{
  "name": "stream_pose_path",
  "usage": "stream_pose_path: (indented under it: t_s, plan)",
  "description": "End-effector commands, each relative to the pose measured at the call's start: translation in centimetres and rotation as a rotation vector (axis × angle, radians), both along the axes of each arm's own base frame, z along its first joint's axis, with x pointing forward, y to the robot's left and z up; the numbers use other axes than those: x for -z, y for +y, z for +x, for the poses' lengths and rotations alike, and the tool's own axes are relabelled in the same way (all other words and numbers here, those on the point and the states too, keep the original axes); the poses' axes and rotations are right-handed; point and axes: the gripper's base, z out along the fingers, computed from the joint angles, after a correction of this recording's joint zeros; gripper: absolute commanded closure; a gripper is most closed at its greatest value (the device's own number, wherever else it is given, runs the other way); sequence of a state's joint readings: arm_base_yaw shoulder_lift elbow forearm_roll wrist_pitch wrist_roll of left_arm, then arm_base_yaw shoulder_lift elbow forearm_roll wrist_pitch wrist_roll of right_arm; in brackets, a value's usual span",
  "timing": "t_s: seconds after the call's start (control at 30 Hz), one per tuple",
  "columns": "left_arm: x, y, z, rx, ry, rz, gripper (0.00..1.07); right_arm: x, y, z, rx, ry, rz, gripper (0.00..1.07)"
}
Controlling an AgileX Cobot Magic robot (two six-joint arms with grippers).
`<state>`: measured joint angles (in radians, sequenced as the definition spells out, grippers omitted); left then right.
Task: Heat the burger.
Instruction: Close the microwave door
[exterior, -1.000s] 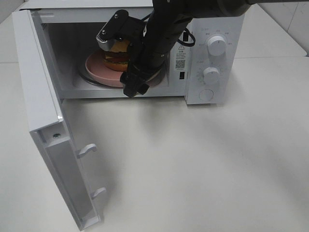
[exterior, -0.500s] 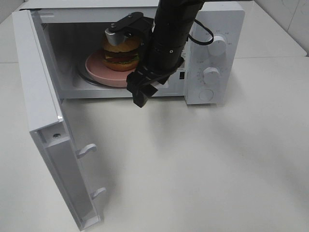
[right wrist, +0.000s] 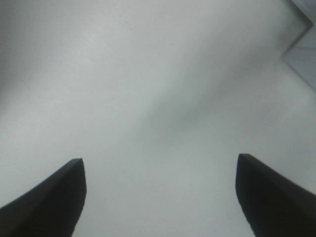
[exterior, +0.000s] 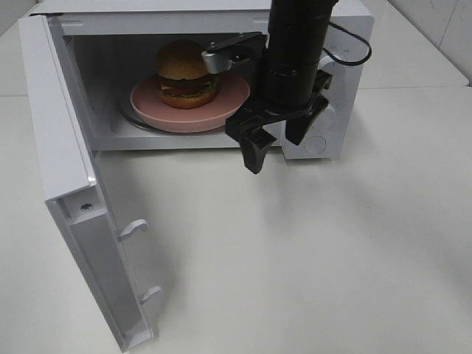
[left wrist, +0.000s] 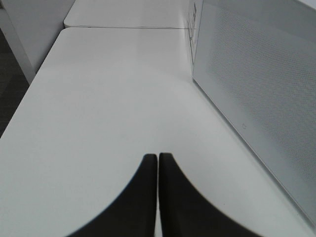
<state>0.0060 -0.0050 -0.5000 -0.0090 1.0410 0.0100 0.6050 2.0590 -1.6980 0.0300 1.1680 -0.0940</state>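
Observation:
The burger [exterior: 184, 72], with a golden bun and a dark patty, sits on a round pink plate [exterior: 228, 99] inside the open microwave [exterior: 346, 29]. My right gripper [exterior: 276, 144] hangs outside the cavity, in front of the microwave's lower right edge, pointing down at the table. It is open and empty, and the right wrist view shows its gripper [right wrist: 159, 165] with both fingertips far apart over bare table. My left gripper [left wrist: 158, 163] is shut with nothing in it, high over the white table; it is out of the exterior high view.
The microwave door [exterior: 63, 155] stands swung wide open at the left, with its handle hooks [exterior: 133, 228] facing the table. Two knobs [exterior: 330, 70] and a round button sit on the control panel. A perforated white panel [left wrist: 256, 89] rises beside my left gripper.
My right arm has drawn back out of the microwave and moved right, its gripper now hanging in front of it. The burger stays on the plate, now uncovered.

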Motion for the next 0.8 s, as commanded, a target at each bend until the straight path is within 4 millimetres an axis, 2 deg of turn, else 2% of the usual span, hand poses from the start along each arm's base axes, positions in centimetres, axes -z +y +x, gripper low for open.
stream_pose_path:
  t_s: [0.03,0.1,0.2,0.27,0.3,0.37,0.47,0.53,0.57,0.63,0.67,0.73,0.8]
  plan:
    - [0.0,0.0,-0.2,-0.003,-0.022,-0.002,1.06,-0.5,-1.8,0.3,0.086,0.042,-0.038,0.36]
    - [0.0,0.0,-0.2,-0.003,-0.022,-0.002,1.06,-0.4,-2.1,0.3,0.147,0.036,-0.059,0.40]
    - [0.0,0.0,-0.2,-0.003,-0.022,-0.002,1.06,-0.4,-2.3,0.1,0.158,0.031,-0.072,0.43]
    - [0.0,0.0,-0.2,-0.003,-0.022,-0.002,1.06,0.0,-2.9,-0.7,0.164,0.051,-0.099,0.49]
    - [0.0,0.0,-0.2,-0.003,-0.022,-0.002,1.06,0.0,-2.9,-0.7,0.164,0.051,-0.099,0.49]
    - [0.0,0.0,-0.2,-0.003,-0.022,-0.002,1.06,1.0,-4.5,-1.7,0.163,0.035,-0.203,0.55]
    - [0.0,0.0,-0.2,-0.003,-0.022,-0.002,1.06,1.2,-5.0,-2.0,0.174,0.022,-0.225,0.55]
    - [0.0,0.0,-0.2,-0.003,-0.022,-0.002,1.06,1.6,-6.3,-2.2,0.212,-0.035,-0.291,0.56]
    - [0.0,0.0,-0.2,-0.003,-0.022,-0.002,1.06,1.6,-6.3,-2.2,0.212,-0.035,-0.291,0.56]
    - [0.0,0.0,-0.2,-0.003,-0.022,-0.002,1.06,2.4,-8.4,-2.0,0.273,-0.027,-0.318,0.56]
    - [0.0,0.0,-0.2,-0.003,-0.022,-0.002,1.06,2.4,-8.4,-2.0,0.273,-0.027,-0.318,0.56]
    - [0.0,0.0,-0.2,-0.003,-0.022,-0.002,1.06,3.0,-10.1,-1.5,0.331,-0.004,-0.299,0.56]
    - [0.0,0.0,-0.2,-0.003,-0.022,-0.002,1.06,3.1,-10.6,-1.3,0.348,0.006,-0.290,0.56]
